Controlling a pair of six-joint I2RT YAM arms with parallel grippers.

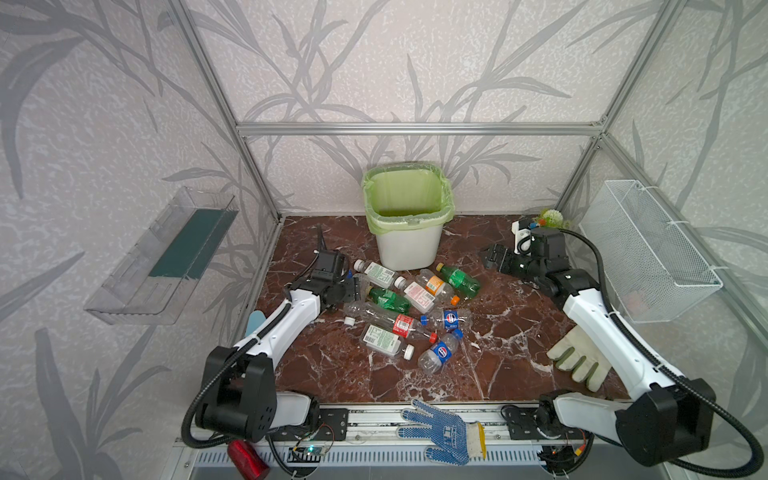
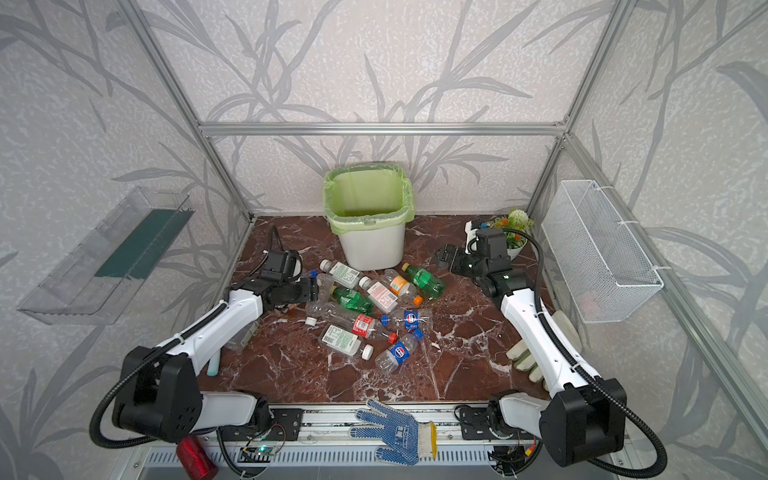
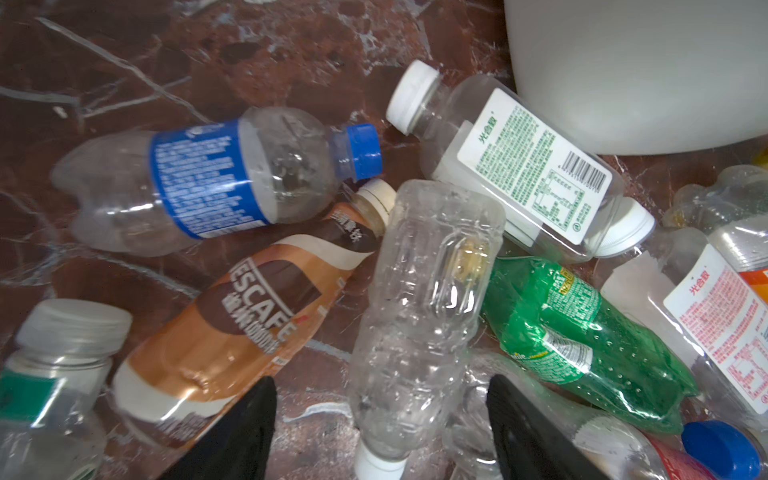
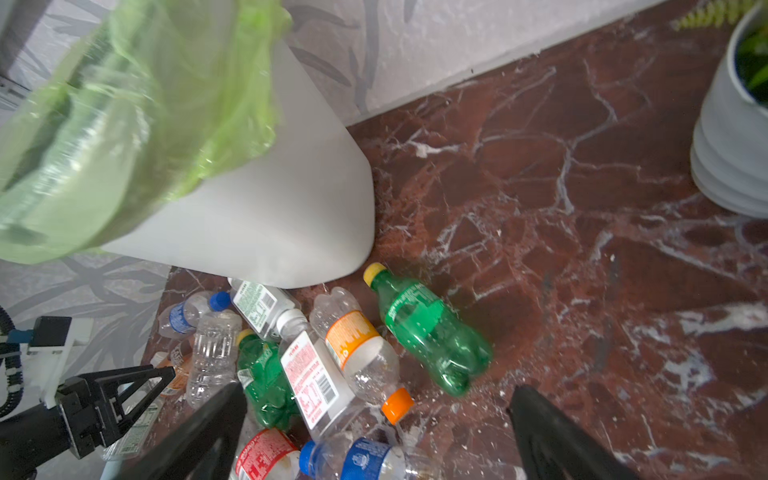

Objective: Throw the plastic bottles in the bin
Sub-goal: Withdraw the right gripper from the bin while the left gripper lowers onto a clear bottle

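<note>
in a top view the white plastic bin with green bag [image 1: 409,249] sits at 12 o'clock on the marble desk [image 1: 498,353], plastic bottles [image 1: 415,297] heaped at its 6; left wrist: left jaws partly open straddling a clear ribbed bottle [image 3: 419,316], not gripping, lining up a grab i guess; right wrist: right jaws wide open, empty.

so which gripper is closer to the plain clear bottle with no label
Left. The left gripper straddles the clear bottle; the right gripper is across the pile, right of the bin.
</note>
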